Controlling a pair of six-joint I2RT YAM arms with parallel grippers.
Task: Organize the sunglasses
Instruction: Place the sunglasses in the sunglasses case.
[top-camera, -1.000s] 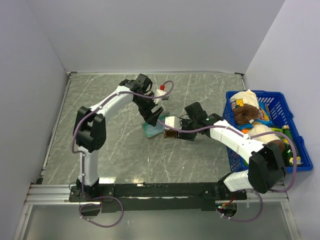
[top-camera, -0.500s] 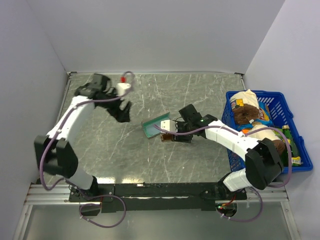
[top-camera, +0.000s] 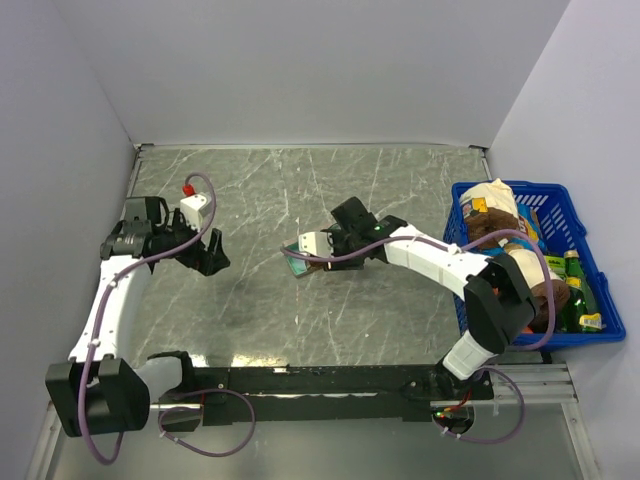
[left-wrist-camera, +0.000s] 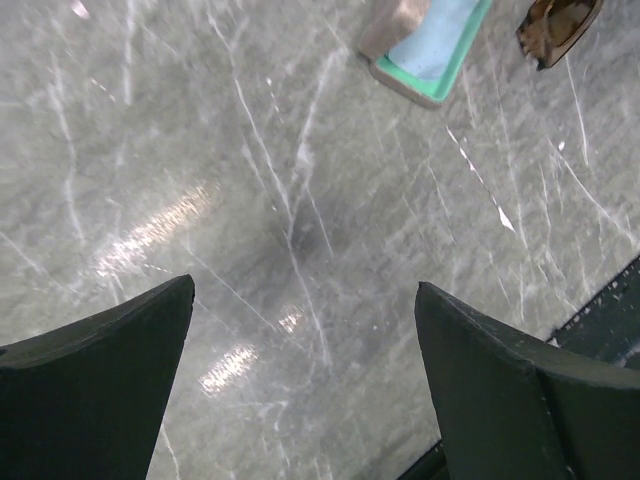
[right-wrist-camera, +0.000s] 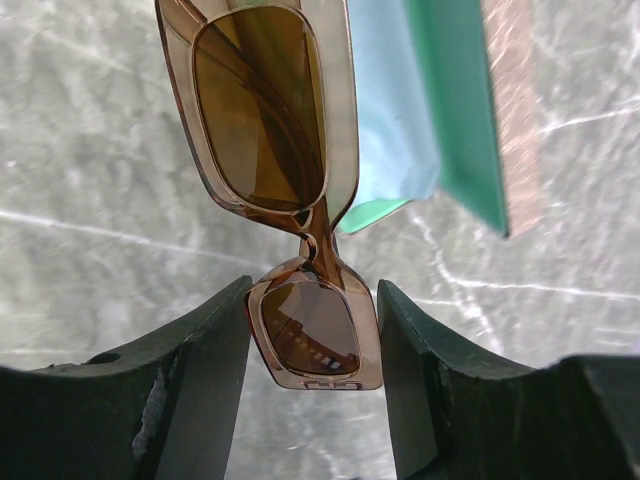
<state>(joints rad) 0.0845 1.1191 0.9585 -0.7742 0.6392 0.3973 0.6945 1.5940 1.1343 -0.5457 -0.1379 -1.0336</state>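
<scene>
right gripper (right-wrist-camera: 313, 318): fingers closed partway on the sunglasses, pinching one lens between them, so the pair can be carried by one end.
sunglasses (right-wrist-camera: 262, 110): amber lenses in a clear brown frame. the free lens sticks out ahead of the fingers, just beside the open case and not yet in it. the arms look folded, which would suit a narrow case.
cloth (right-wrist-camera: 385, 90): light blue, lying inside the case, likely as padding under the lenses.
case (right-wrist-camera: 462, 100): teal-lined with a grey-brown outer wall, its open side up to receive the glasses.
left gripper (left-wrist-camera: 300, 340): fingers spread wide and holding nothing, hanging over bare table (left-wrist-camera: 200, 150) well apart from the case, which leaves the right arm room.
basket (top-camera: 556, 203): blue, at the table's right edge, filled with other goods and not part of this step.
judgement: the next move needs the pair lined up lengthwise with the case.
</scene>
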